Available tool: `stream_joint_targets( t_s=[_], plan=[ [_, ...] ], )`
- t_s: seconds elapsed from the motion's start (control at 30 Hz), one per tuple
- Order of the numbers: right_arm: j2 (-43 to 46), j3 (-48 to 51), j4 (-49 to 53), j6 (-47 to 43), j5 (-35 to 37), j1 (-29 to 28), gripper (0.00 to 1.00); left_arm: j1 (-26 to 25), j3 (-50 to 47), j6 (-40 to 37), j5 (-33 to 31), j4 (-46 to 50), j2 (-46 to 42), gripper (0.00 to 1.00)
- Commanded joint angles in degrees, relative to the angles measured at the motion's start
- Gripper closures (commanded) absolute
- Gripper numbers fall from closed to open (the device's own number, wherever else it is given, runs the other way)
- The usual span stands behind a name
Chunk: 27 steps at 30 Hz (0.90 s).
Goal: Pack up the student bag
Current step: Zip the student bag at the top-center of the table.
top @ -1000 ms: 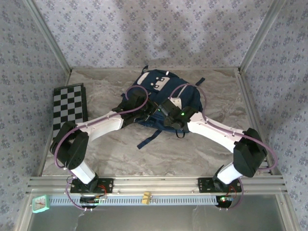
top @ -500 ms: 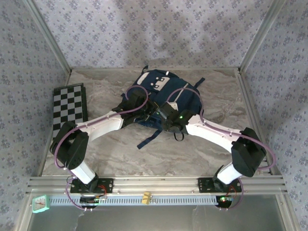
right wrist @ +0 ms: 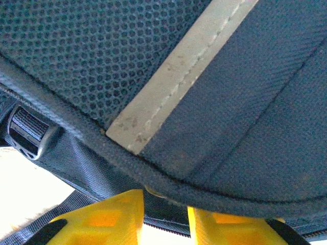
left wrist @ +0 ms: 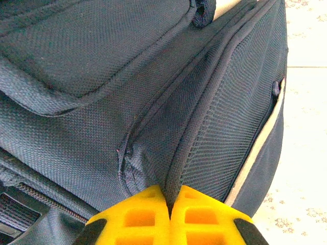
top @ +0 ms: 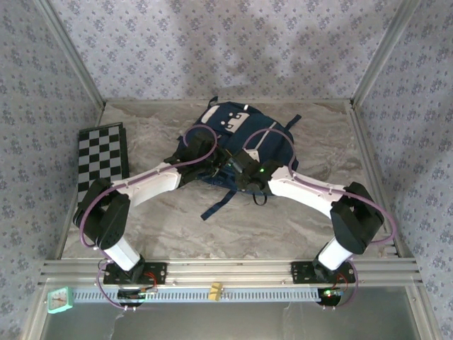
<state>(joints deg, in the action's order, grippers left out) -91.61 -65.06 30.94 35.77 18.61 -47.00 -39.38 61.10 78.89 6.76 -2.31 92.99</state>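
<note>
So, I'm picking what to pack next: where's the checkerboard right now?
In the top view, the checkerboard lies flat on the left side of the table, left of the student bag, with bare tabletop between them.

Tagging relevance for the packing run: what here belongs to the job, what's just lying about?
Job: student bag; left gripper, shut on its seam; right gripper, at its piped edge.
Lying about: chequered board; small teal clock-like item and small yellow piece, both by the front rail.
</note>
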Motion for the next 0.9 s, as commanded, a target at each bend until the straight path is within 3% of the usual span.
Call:
stream_joint_targets(
  t_s=[0.0, 0.27, 0.47, 0.63, 0.73, 0.87],
  plan=[
    [-1.3, -2.7, -3.1, -2.0, 3.1, 0.4, 0.76, 0.0, 3.2, -1.0, -0.1, -2.6, -3.2, 1.00],
    [2.1, -1.9, 5.3, -1.2, 8.8, -1.3, 0.90, 1.5, 2.1, -1.2, 0.1, -2.1, -3.9, 1.00],
    [7.6, 3.3, 8.6, -2.1, 9.0, 0.0, 0.97, 3.6, 0.7, -1.8, 0.2, -1.3, -5.4, 1.00],
    [12.3, 6.1, 9.5, -6.7, 8.2, 2.6, 1.00, 4.5, 0.6, -2.6, 0.8, -0.6, -5.7, 1.00],
    [12.4, 5.6, 10.2, -10.0, 12.9, 3.3, 1.00, 5.3, 0.7, -2.9, 1.4, -0.4, -5.2, 1.00],
    [10.5, 5.9, 4.6, -16.1, 7.2, 3.7, 1.00, 5.6, 0.3, -2.3, 2.1, -1.3, -4.6, 1.00]
  ],
)
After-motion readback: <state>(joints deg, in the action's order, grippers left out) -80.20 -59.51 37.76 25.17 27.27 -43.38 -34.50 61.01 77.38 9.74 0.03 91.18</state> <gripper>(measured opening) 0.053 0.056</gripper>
